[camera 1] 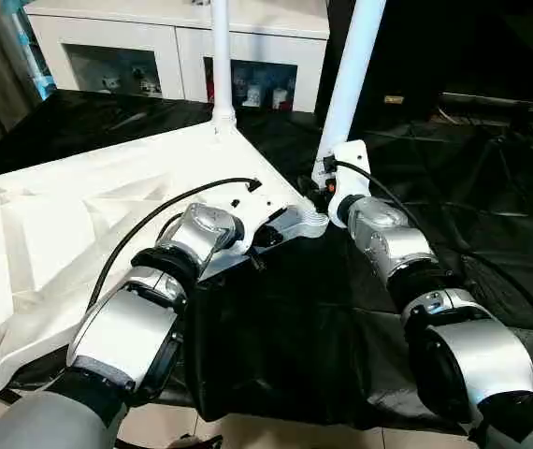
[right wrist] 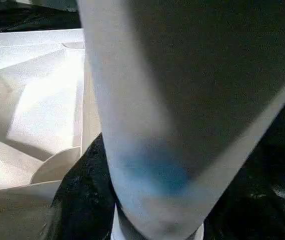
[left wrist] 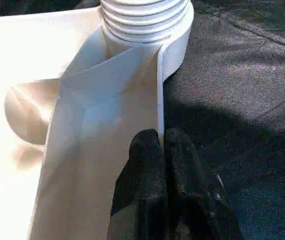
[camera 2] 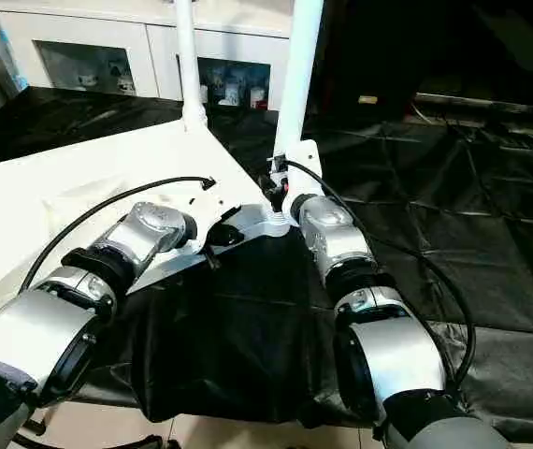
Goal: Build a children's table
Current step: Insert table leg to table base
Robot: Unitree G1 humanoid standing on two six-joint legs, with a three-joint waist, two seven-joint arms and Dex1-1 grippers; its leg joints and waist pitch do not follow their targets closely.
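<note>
Pinching tabletop [camera 1: 108,196] edge, left pincer [left wrist: 161,142], right pincer [camera 1: 325,182] clasping leg [camera 1: 351,70], black-draped work table [camera 1: 453,224], white cabinet [camera 1: 154,42] behind

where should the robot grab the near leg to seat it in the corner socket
Low on the near leg, just above the corner socket, coming from the robot's side. The tube is round, smooth and leans slightly, so jaws across its width close to the joint probably steer it best. The right gripper sits there, while the left gripper pinches the tabletop's rim.
</note>
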